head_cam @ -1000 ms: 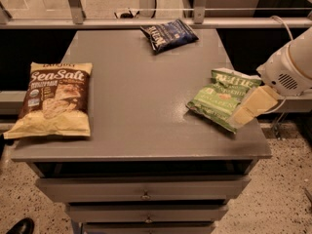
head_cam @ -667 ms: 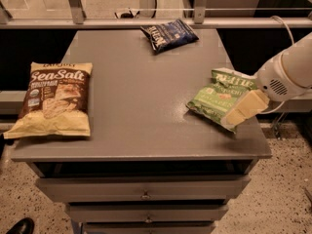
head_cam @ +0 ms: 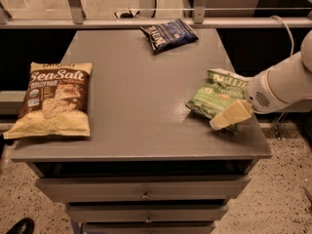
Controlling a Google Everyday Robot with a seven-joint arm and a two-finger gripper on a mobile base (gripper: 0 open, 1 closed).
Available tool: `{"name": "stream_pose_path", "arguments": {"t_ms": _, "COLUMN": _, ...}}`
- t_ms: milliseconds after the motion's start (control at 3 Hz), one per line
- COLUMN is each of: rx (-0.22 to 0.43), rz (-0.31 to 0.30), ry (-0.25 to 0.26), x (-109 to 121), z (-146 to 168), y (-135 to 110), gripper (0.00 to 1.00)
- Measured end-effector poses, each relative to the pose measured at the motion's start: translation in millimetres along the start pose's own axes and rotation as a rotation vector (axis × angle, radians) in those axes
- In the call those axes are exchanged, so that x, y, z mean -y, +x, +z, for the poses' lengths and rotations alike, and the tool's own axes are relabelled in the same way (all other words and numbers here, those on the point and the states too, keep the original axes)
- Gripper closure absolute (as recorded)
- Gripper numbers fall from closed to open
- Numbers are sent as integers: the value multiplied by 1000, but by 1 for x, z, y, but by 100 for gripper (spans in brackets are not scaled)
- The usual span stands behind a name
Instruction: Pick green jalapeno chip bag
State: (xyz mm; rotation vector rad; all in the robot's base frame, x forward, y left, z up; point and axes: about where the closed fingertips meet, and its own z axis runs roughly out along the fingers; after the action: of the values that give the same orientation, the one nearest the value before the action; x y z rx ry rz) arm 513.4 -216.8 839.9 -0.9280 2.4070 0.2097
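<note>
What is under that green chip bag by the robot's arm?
The green jalapeno chip bag lies on the grey tabletop. The gripper covers its near corner, so whatever is beneath that corner is hidden.

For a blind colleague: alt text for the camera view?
Robot end effector at the near edge of the green jalapeno chip bag, right side of a grey table; Sea Salt bag left, dark blue bag at back.
</note>
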Motion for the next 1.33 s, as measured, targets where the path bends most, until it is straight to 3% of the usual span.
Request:
{"name": "stream_pose_path", "arguments": {"t_ms": 333, "rx": 42, "rz": 20, "ry": 23, "x": 6, "z": 10, "y": -8, "gripper": 47}}
{"name": "stream_pose_path", "arguments": {"t_ms": 667, "rx": 67, "rz": 18, "ry": 41, "x": 11, "z": 12, "y": -14, "gripper": 71}}
{"name": "stream_pose_path", "arguments": {"t_ms": 1000, "rx": 121, "rz": -38, "ry": 70, "x": 23, "z": 3, "y": -43, "gripper": 95}}
{"name": "stream_pose_path", "arguments": {"t_ms": 1333, "rx": 206, "rz": -108, "ry": 94, "x": 34, "z": -17, "y": -87, "gripper": 100}}
